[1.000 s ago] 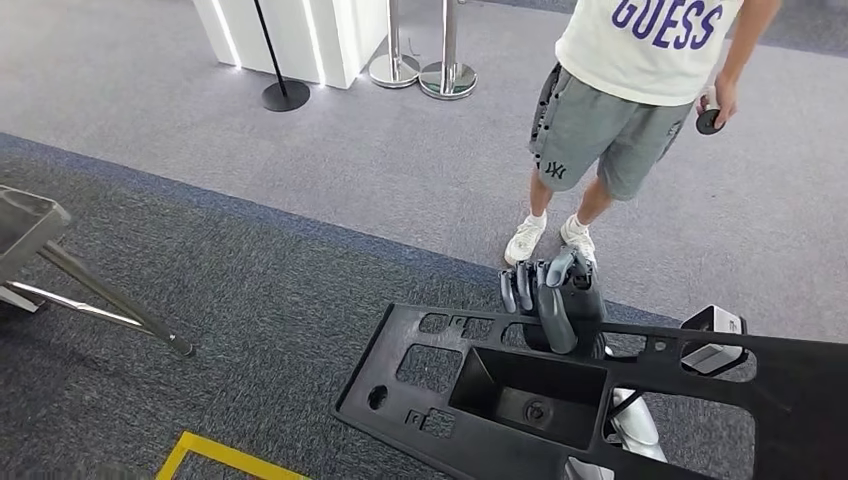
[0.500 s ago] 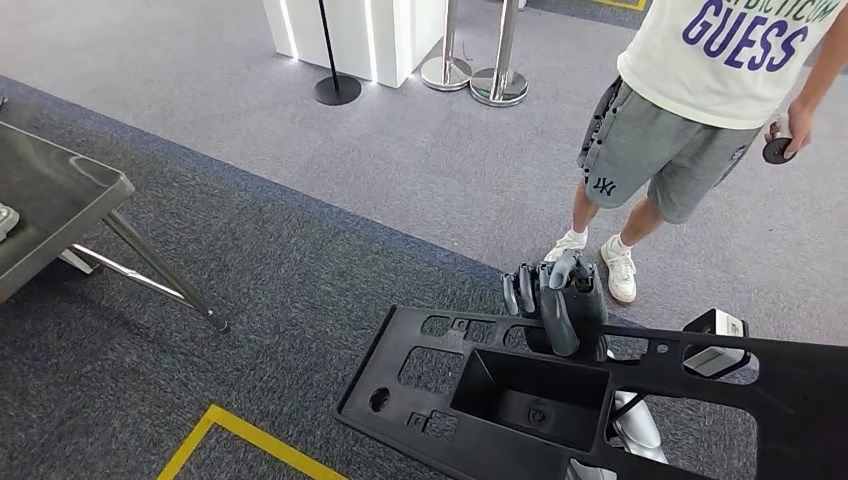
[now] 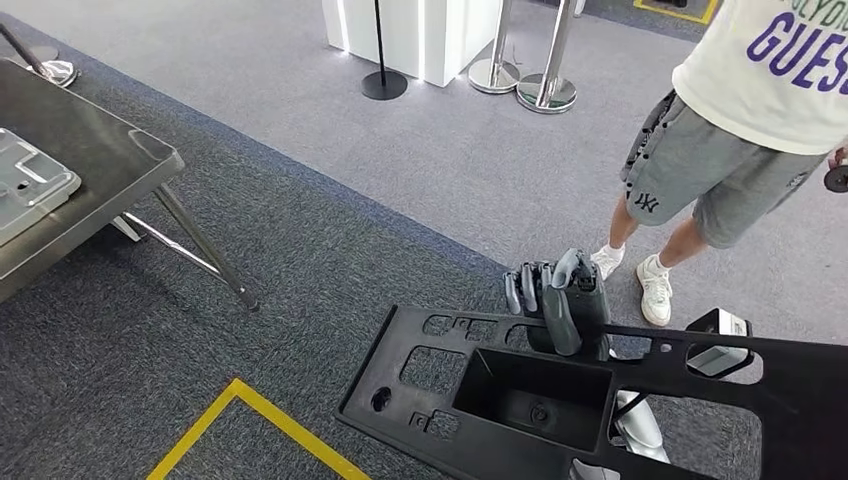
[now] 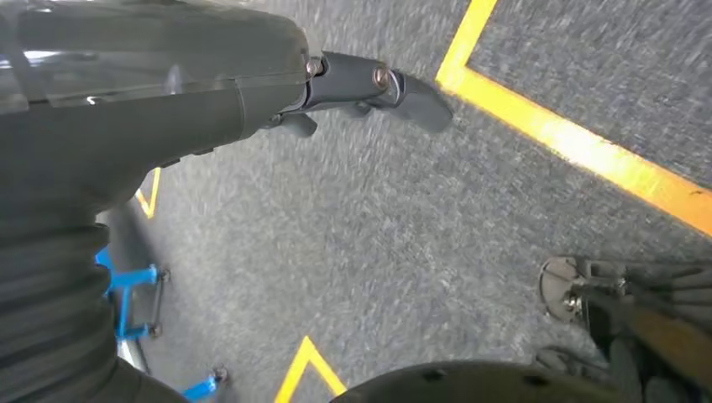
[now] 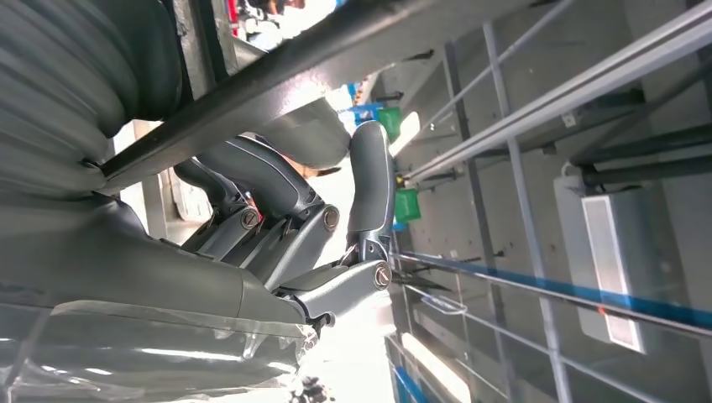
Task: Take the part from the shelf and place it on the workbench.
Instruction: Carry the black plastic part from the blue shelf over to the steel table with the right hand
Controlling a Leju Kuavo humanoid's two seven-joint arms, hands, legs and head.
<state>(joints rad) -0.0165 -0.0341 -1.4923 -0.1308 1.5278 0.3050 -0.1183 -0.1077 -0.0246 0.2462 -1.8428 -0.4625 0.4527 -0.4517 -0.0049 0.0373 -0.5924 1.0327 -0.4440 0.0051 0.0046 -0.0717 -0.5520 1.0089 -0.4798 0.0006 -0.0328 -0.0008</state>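
Observation:
A large black plastic part (image 3: 520,380) with several cutouts and a deep well hangs low in front of me in the head view. My right hand (image 3: 560,295) grips its far edge, fingers curled over the rim. The right wrist view has that hand (image 5: 294,210) wrapped round the part's dark edge (image 5: 277,84). At the left stands the workbench (image 3: 110,150), a dark grey metal table on slanted legs, well apart from the part. My left hand (image 4: 210,92) hangs over the carpet and holds nothing.
A light grey metal tray (image 3: 30,185) lies on the workbench. A person (image 3: 740,120) stands close behind the part at the right. Two chrome stanchions (image 3: 545,90), a black post base (image 3: 383,85) and a white counter (image 3: 420,30) stand at the back. Yellow tape (image 3: 250,400) marks the carpet.
The camera has turned left: the workbench has come further into view and the person has slid right. My right hand keeps the same hold on the part.

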